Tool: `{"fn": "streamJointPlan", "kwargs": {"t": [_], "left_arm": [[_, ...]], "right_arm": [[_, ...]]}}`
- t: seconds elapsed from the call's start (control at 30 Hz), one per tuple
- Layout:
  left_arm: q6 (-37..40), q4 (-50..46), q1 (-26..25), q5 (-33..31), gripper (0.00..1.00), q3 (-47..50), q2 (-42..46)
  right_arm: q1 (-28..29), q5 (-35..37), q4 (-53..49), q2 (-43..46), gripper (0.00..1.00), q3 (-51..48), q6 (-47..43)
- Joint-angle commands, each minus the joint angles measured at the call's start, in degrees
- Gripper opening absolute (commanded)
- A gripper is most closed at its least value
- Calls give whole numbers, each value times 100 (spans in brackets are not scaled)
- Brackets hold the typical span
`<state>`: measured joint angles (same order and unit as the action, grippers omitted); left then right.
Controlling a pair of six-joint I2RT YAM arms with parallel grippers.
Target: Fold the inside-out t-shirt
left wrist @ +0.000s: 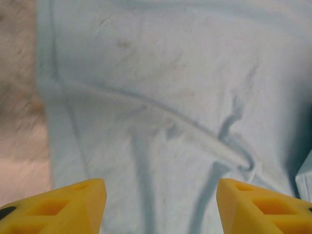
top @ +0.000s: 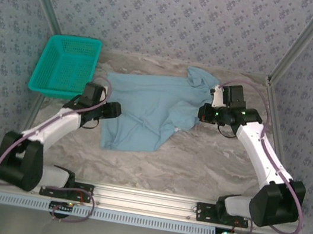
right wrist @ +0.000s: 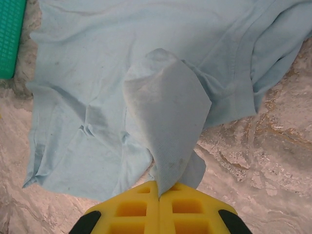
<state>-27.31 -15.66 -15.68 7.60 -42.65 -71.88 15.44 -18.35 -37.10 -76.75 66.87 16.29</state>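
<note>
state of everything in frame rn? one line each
t-shirt: unfolded, rumpled, lying mostly flat, one edge pinched up.
left gripper: open over the t-shirt, holding nothing.
right gripper: shut on the t-shirt's fabric.
teal basket: upright, empty.

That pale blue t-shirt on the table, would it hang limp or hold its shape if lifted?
Probably limp: the light sky-blue cotton t-shirt lies wrinkled, and the corner pinched in the right tool curls over in a soft fold. Likely light, since that small pinch holds the flap up. Pushed, it would probably bunch, as its creases suggest.
</note>
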Motion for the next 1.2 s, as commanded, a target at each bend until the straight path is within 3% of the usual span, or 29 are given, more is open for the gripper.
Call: {"fn": "streamJointPlan", "kwargs": {"t": [0.0,0.23,0.43,0.67,0.77,0.97,1.07,1.17], "left_arm": [[-493,-1390,-190,-326,61,589,502],[-1272,-2283,-998,-461,58,1136,1342],[-941,-1865,-1085,-261,45,1058,805],[-732,-1626,-1090,-463,29,935,347],[-697,-1536,-1095,-550,28,935,325],[-689,-1428,-1094,-695,43,893,317],[-636,-1407,-1089,-746,43,865,293],[-583,-1344,-1083,-789,34,855,199]], "right_arm": [[-46,-221,310,-124,0,-20,76],[-76,-445,596,-313,0,-112,52],[-73,-520,610,-326,0,-159,-21],[-72,-399,468,-102,0,-203,-30],[-70,-351,415,-30,0,-222,-30],[-69,-301,371,-6,0,-210,-30],[-72,-292,353,-2,0,-229,-30],[-76,-264,329,7,0,-246,-34]]}}
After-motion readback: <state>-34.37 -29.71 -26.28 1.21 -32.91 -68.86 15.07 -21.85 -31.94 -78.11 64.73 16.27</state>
